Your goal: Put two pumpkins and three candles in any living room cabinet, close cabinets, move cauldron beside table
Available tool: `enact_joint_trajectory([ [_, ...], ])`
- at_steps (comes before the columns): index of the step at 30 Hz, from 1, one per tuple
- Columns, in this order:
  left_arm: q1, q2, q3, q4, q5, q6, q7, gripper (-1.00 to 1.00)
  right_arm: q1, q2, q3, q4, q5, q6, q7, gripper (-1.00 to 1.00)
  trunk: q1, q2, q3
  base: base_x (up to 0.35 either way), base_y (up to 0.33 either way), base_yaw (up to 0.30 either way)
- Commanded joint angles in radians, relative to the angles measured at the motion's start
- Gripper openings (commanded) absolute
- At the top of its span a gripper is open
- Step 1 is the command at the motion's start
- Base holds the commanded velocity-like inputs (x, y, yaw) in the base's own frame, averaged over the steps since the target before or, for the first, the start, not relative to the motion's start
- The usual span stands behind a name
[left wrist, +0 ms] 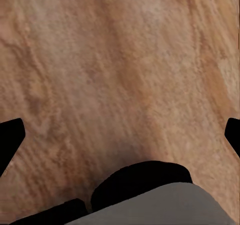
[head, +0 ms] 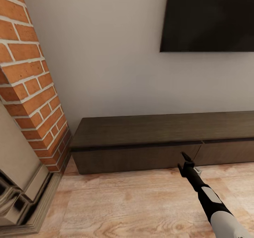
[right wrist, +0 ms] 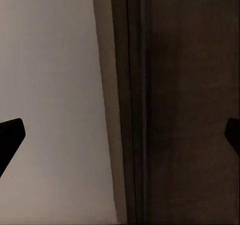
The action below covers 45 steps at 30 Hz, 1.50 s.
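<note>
The right gripper (head: 186,157) reaches forward at the end of its outstretched arm, its two dark fingertips (right wrist: 11,135) set wide apart at either edge of the right wrist view with nothing between them, so it is open and empty. It sits just in front of the cabinet (head: 162,139), near the top edge of the drawer fronts and close to the seam where two fronts meet; whether it touches the wood cannot be told. The right wrist view shows the dark grain of the cabinet (right wrist: 190,105) beside the pale wall (right wrist: 50,85). The left gripper (left wrist: 120,135) is also spread wide and holds nothing, pointing at bare wooden floor (left wrist: 115,70). Further out, the head view shows the long low cabinet against a grey wall (head: 106,54), with every visible drawer front flush and shut. A dark television screen (head: 208,17) hangs above it, a brick column (head: 31,86) stands at the far left, and pale planks of floor (head: 123,202) run in front. As a judgement, the work looks to be at an early or in-between stage: the robot appears about to open a drawer, and storing the pumpkins and candles, closing up, and moving the cauldron beside the table all seem to remain.
</note>
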<state>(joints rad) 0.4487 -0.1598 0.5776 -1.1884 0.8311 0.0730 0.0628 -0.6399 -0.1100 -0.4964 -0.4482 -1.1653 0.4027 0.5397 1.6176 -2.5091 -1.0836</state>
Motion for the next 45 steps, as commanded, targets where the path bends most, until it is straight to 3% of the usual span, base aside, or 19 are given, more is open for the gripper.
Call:
enact_joint_trajectory([
  [1,0.000,-0.001,0.000,0.006,-0.016,-0.009,-0.014,1.00,0.000,0.001,0.000,0.000,0.000,0.003,-0.009,1.00,0.000,0.000,0.000,0.000,0.000,0.000],
  [3,0.001,-0.002,-0.006,0.016,-0.062,-0.034,-0.067,1.00,0.000,0.001,0.000,-0.004,0.000,0.011,-0.030,1.00,0.000,0.000,0.000,0.000,0.000,0.000],
  [6,0.001,-0.002,-0.013,0.013,-0.073,-0.041,-0.080,1.00,0.001,0.003,0.000,-0.020,0.000,0.013,-0.035,1.00,0.000,0.000,0.000,0.000,0.000,0.000],
  [12,0.001,-0.001,-0.066,0.001,-0.084,-0.055,-0.089,1.00,0.007,0.009,0.001,-0.075,-0.005,0.014,-0.041,1.00,0.000,0.000,0.000,0.000,0.000,0.000],
  [15,-0.001,0.005,-0.117,-0.039,-0.099,-0.059,-0.084,1.00,0.008,0.011,0.002,-0.090,-0.006,0.010,-0.038,1.00,0.000,0.000,0.000,0.000,0.000,0.000],
  [17,-0.004,0.012,-0.199,-0.104,-0.159,-0.052,-0.042,1.00,0.009,0.012,0.002,-0.097,-0.007,0.009,-0.037,1.00,0.000,0.000,0.000,0.000,0.000,0.000],
  [19,-0.006,0.014,-0.227,-0.150,-0.187,-0.038,0.000,1.00,0.009,0.012,0.003,-0.098,-0.008,0.009,-0.038,1.00,0.000,0.000,0.000,0.000,0.000,0.000],
  [20,-0.010,0.016,-0.293,-0.242,-0.237,0.011,0.086,1.00,0.009,0.013,0.002,-0.099,-0.007,0.008,-0.039,1.00,0.000,0.000,0.000,0.000,0.000,0.000],
  [23,-0.015,0.019,-0.348,-0.326,-0.272,0.046,0.156,1.00,0.009,0.013,0.002,-0.100,-0.008,0.008,-0.039,1.00,0.000,0.000,0.000,0.000,0.000,0.000],
  [26,-0.068,0.042,-0.392,-0.396,-0.299,0.074,0.221,1.00,0.010,0.013,0.003,-0.100,-0.007,0.007,-0.040,1.00,0.000,0.000,0.000,0.000,0.000,0.000],
  [34,-0.175,0.085,-0.399,-0.419,-0.308,0.129,0.243,1.00,0.011,0.017,0.000,-0.092,-0.002,0.004,-0.040,1.00,0.000,0.000,0.000,0.000,0.000,0.000],
  [35,-0.228,0.094,-0.397,-0.421,-0.308,0.182,0.244,1.00,0.011,0.017,0.000,-0.089,0.000,-0.001,-0.039,1.00,0.000,0.000,0.000,0.000,0.000,0.000],
  [38,-0.298,0.099,-0.396,-0.421,-0.308,0.267,0.245,1.00,0.012,0.018,0.000,-0.087,0.001,-0.018,-0.037,1.00,0.000,0.000,0.000,0.000,0.000,0.000],
  [39,-0.348,0.099,-0.396,-0.422,-0.308,0.323,0.245,1.00,0.012,0.018,0.000,-0.086,0.001,-0.036,-0.035,1.00,0.000,0.000,0.000,0.000,0.000,0.000],
  [45,-0.500,0.091,-0.403,-0.422,-0.306,0.494,0.266,1.00,0.013,0.023,-0.001,-0.082,0.000,-0.067,-0.029,1.00,0.000,0.000,0.000,0.000,0.000,0.000],
])
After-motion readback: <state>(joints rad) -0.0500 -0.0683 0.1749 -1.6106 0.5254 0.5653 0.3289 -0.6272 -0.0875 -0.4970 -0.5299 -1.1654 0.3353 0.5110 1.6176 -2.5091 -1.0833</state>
